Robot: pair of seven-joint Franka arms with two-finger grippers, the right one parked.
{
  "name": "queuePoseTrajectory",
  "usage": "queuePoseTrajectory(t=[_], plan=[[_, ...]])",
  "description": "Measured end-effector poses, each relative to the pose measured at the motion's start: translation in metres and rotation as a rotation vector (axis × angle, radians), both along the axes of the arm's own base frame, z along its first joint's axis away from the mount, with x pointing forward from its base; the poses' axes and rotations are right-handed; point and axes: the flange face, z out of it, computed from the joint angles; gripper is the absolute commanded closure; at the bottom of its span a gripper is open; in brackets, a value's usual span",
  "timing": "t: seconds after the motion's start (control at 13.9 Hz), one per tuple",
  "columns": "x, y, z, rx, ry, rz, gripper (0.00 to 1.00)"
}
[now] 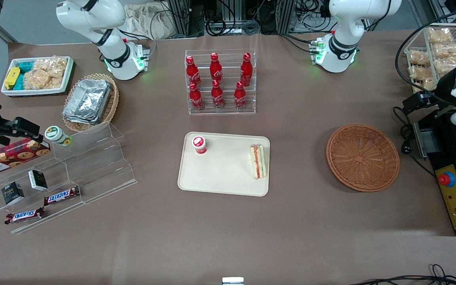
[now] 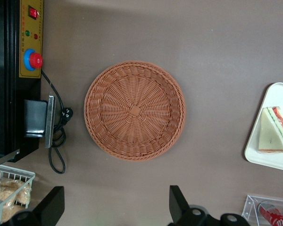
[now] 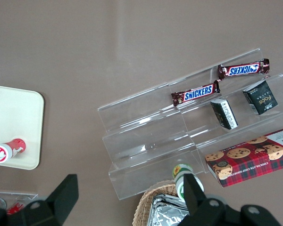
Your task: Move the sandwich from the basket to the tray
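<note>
In the front view the tray sits at the frame's centre, with a red-capped cup near its upper left corner and the sandwich lying just inside its right rim, filling edge up. To the right of the tray, well apart across bare brown tabletop, lies the basket, with nothing in it. The working arm sits at the right edge of this frame, beside the black control box.

From the left wrist camera, the claw hangs above the tabletop with the basket in line between its two dark fingers. The fingers stand wide apart, holding and touching nothing. The sandwich is well away from the claw, resting on the tray corner.

Open tabletop rings the basket; the control box with its red button and a black cable lie near its rim, apart from it. A clear bottle rack shows just past the tray.
</note>
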Motion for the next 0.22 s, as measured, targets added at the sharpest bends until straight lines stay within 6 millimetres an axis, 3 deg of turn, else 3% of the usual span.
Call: queuePoseTrajectory(t=[0.22], plan=[[-0.0049,-0.0011,0.0054,0.000,0.002,-0.037,0.00]])
